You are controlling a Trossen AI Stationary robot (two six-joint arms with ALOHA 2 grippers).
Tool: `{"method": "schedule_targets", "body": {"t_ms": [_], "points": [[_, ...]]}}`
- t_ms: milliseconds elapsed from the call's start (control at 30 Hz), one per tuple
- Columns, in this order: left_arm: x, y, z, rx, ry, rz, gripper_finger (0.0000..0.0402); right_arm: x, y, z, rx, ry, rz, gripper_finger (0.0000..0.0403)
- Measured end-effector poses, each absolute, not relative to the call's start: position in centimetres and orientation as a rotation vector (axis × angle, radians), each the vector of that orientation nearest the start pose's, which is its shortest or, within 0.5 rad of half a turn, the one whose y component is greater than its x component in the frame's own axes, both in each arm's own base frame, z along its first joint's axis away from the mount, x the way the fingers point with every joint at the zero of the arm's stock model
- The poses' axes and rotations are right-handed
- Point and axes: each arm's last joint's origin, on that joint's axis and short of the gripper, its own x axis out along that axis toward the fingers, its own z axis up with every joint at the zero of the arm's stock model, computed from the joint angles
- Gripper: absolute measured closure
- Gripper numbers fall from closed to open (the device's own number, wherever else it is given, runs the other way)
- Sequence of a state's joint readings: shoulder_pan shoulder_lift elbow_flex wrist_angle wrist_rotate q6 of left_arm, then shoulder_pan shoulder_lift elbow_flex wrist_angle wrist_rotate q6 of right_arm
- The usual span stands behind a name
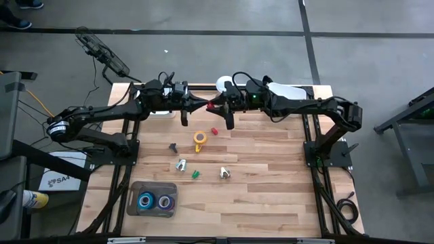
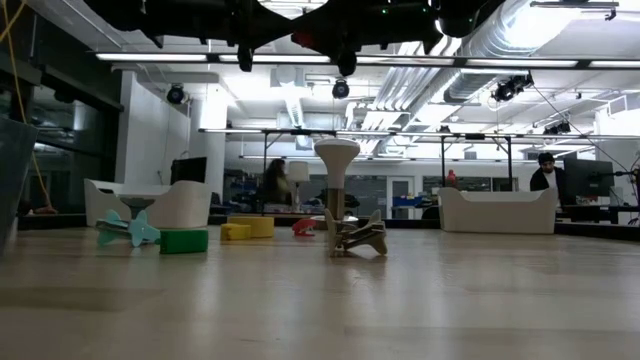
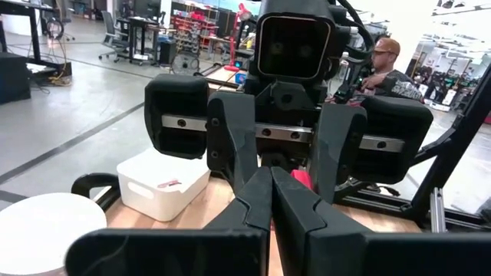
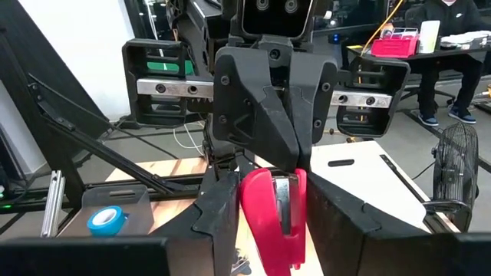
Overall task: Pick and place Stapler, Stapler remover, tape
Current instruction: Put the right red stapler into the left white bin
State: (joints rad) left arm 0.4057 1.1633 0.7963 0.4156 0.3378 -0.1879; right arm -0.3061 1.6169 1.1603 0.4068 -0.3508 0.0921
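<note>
Above the wooden surface [image 1: 271,196], my right claw [image 1: 214,106] is gripping the red stapler [image 4: 272,215] nose-to-nose with my closed, empty left claw [image 1: 201,106]. Any pull from the left is risking a drop onto the wood below.

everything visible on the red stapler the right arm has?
The red stapler looks like glossy plastic with a silvery metal strip along its middle. It stands roughly on end, high above the table, clamped between the jaws of the right gripper. The left gripper, jaws shut, faces it closely; contact cannot be told.
</note>
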Motion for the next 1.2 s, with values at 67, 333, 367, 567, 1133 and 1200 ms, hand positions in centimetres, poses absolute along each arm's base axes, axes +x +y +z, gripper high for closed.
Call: {"method": "schedule_targets", "body": {"t_ms": [67, 333, 367, 567, 1133, 1200], "points": [[24.32, 9.4, 31.86, -0.17, -0.052, 0.063, 0.0401, 35.9, -10.3, 30.83, 0.108, 0.049, 0.042, 0.0269], [24.32, 9.42, 31.86, -0.17, -0.052, 0.068, 0.0401, 35.88, -10.32, 30.78, 0.111, 0.056, 0.041, 0.0269], [24.32, 9.42, 31.86, -0.17, -0.052, 0.069, 0.0401, 35.88, -10.32, 30.75, 0.111, 0.058, 0.039, 0.0269], [24.32, 9.42, 31.86, -0.17, -0.053, 0.071, 0.0401, 35.86, -10.34, 30.62, 0.114, 0.072, 0.035, 0.0269], [24.31, 9.41, 31.85, -0.169, -0.055, 0.071, 0.0401, 35.81, -10.32, 30.17, 0.128, 0.119, 0.033, 0.0269], [24.31, 9.41, 31.84, -0.17, -0.053, 0.071, 0.0401, 35.81, -10.32, 30.18, 0.128, 0.119, 0.033, 0.0269]]}}
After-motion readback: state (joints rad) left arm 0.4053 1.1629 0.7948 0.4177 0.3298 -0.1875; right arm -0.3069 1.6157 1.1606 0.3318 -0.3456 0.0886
